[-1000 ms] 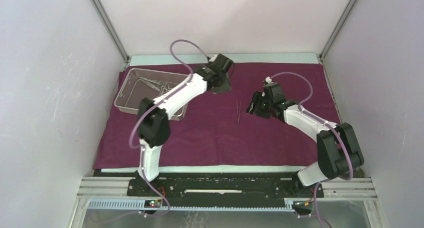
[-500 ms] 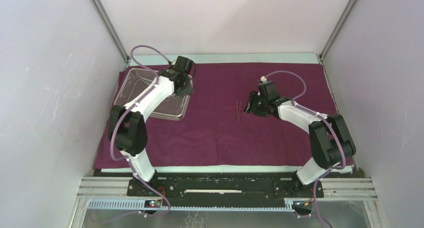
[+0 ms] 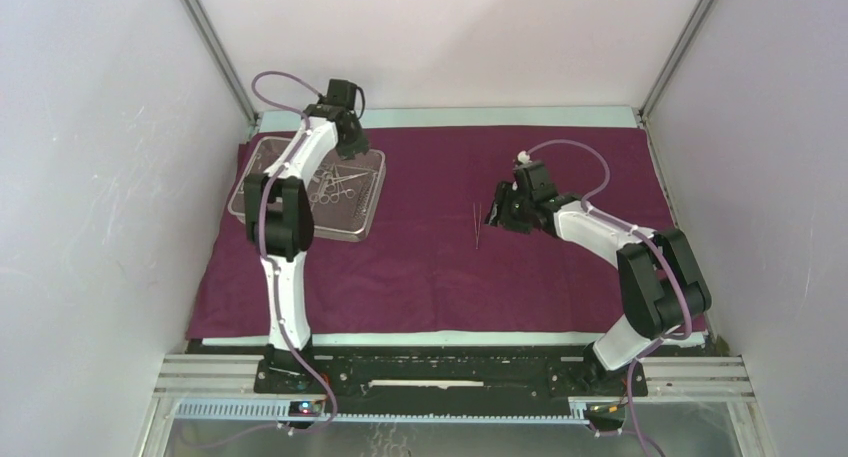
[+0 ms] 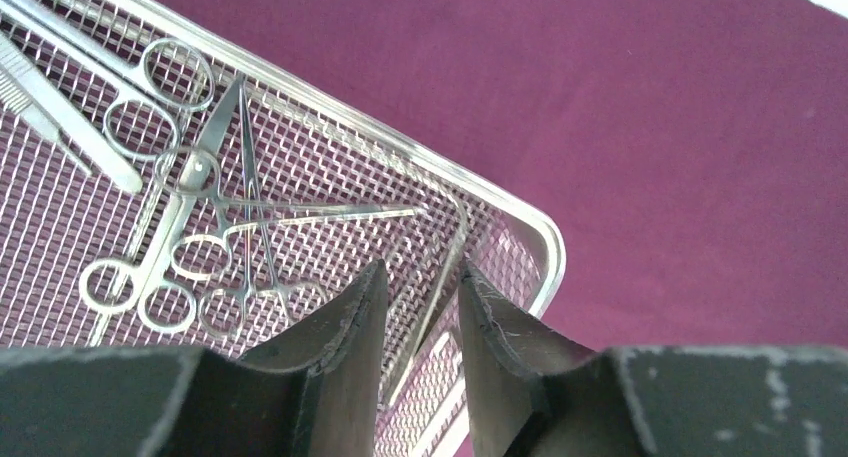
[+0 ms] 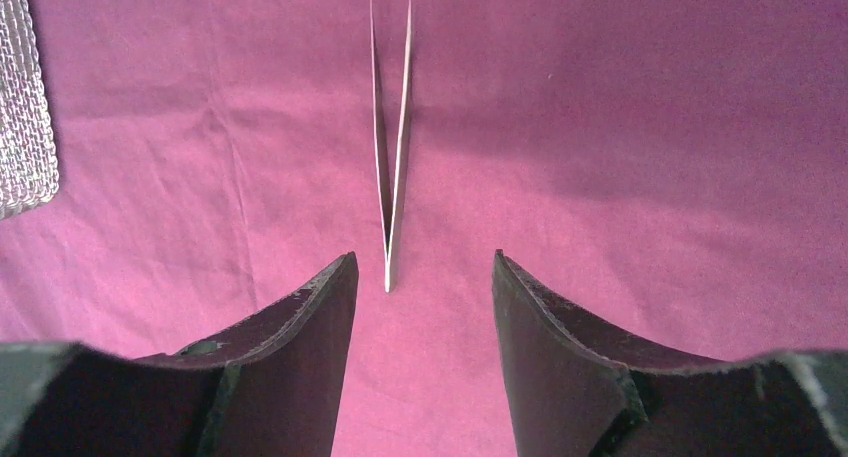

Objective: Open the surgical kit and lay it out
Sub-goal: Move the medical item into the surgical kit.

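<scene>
Mesh tray holding ring-handled instruments, tweezers outside on maroon cloth

**Top view:** fixed above and behind me, looking down on the whole cloth wrap from afar.
**Left wrist view:** close over my left gripper, facing the tray corner just ahead of the jaws.
**Right wrist view:** close over my right gripper, facing the tweezers ahead, with the tray edge far left.

All three views share the tray.
</scene>
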Robot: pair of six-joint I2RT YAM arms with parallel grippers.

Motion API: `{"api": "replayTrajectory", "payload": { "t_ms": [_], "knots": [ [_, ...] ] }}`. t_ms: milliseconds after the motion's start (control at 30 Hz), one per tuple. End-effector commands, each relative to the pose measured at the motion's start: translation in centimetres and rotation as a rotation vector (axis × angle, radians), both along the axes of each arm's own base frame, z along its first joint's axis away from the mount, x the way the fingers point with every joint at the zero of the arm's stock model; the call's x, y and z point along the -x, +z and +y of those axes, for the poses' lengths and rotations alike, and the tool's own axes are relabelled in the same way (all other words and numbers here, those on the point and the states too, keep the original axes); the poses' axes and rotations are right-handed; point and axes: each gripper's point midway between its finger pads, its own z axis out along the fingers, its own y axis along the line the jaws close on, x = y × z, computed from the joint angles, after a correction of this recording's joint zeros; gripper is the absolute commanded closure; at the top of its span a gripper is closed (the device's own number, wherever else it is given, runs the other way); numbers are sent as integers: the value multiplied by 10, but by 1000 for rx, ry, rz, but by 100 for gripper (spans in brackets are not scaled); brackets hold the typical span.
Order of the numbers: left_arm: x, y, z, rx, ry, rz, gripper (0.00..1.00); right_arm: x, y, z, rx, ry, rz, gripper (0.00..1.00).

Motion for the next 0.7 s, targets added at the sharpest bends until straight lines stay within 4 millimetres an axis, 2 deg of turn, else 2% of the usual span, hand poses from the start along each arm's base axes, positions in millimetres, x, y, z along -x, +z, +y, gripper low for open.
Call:
{"api": "replayTrajectory", "payload": {
  "t_ms": [0,267,433,633,667],
  "knots": [
    [-24,-2,-2,40,-39,-10,63,-9,26,9,0,27,-71,39],
    [-58,-20,-5,125,-13,-17,63,-5,28,11,35,35,-71,39],
    [-72,-27,-2,206,3,-24,63,-1,27,12,57,42,-67,39],
    [-71,-19,-2,232,-7,-36,63,3,19,16,80,59,-54,39],
    [-69,-12,-3,234,-14,-48,63,3,17,17,81,60,-52,39]
  ]
}}
